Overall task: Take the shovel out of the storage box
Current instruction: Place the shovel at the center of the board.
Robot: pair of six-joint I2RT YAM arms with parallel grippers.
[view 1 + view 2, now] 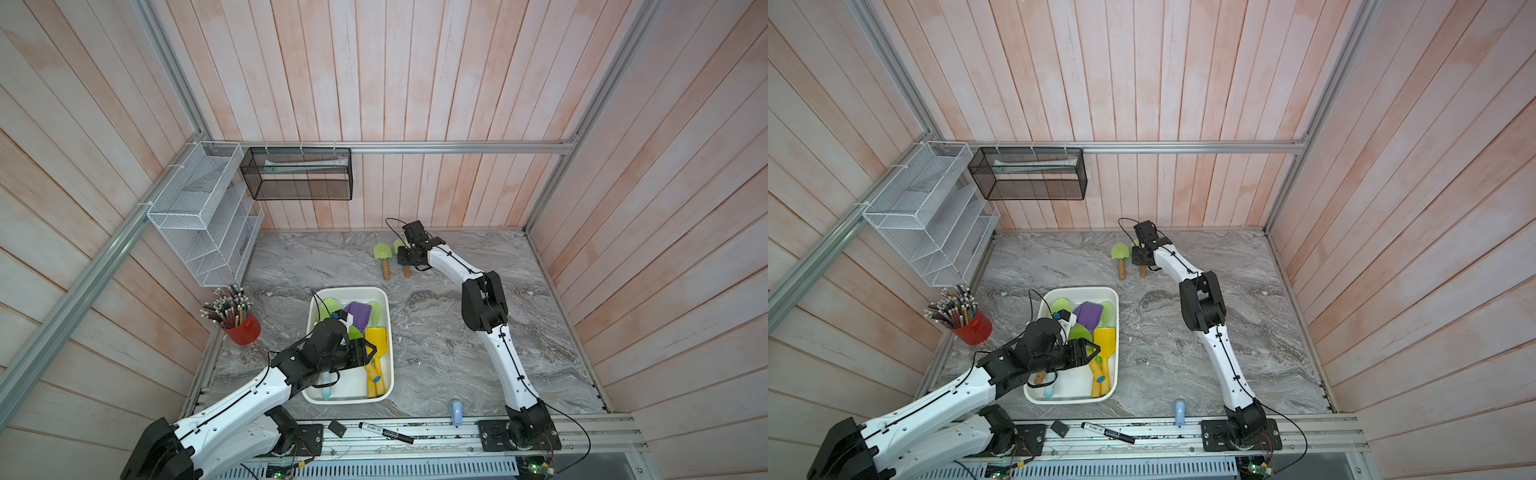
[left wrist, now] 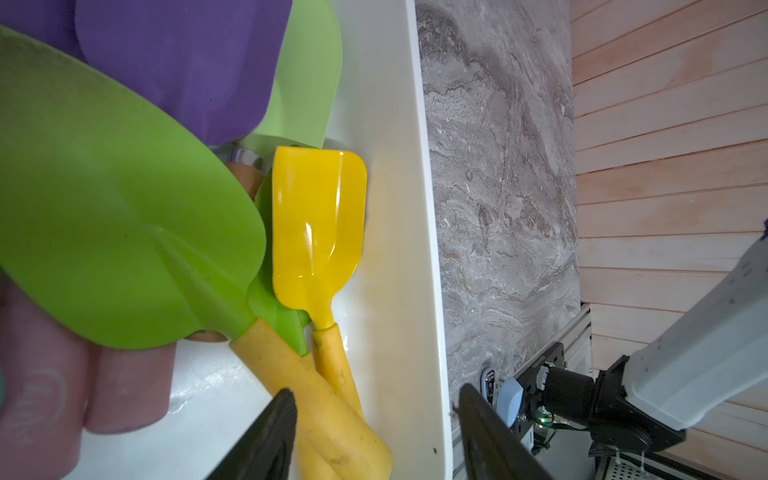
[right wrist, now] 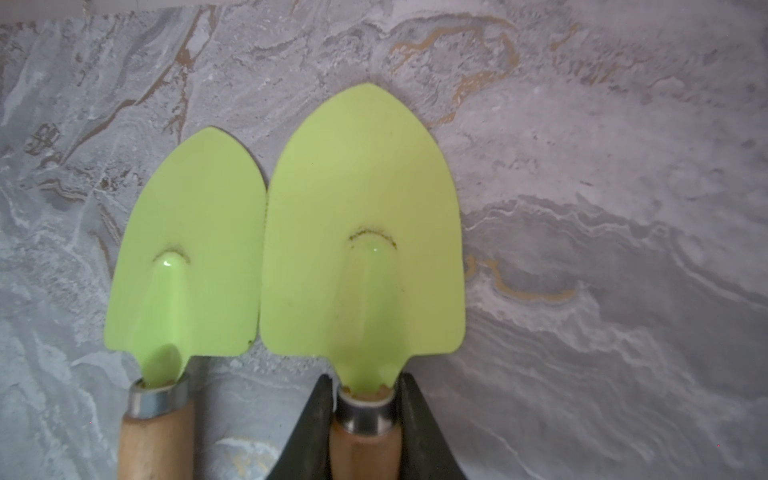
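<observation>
Pinkish plank walls [image 1: 415,62], grey marbled tabletop [image 1: 436,332]

Top views overhead, share storage box [image 1: 348,390]; wrists close-up.

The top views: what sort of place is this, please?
Probably a robot test cell dressed as a shed or hobby corner: plank walls on an aluminium frame, a marble-pattern table, and a white storage box of small shovels.

White wire rack [image 1: 203,216] on left wall, black mesh basket [image 1: 297,174] beside it on back rail. Red cup of pencils [image 1: 243,328] below, on marbled tabletop [image 1: 436,332]. Black marker [image 1: 386,432] and small black block [image 1: 337,428] on front rail.
</observation>
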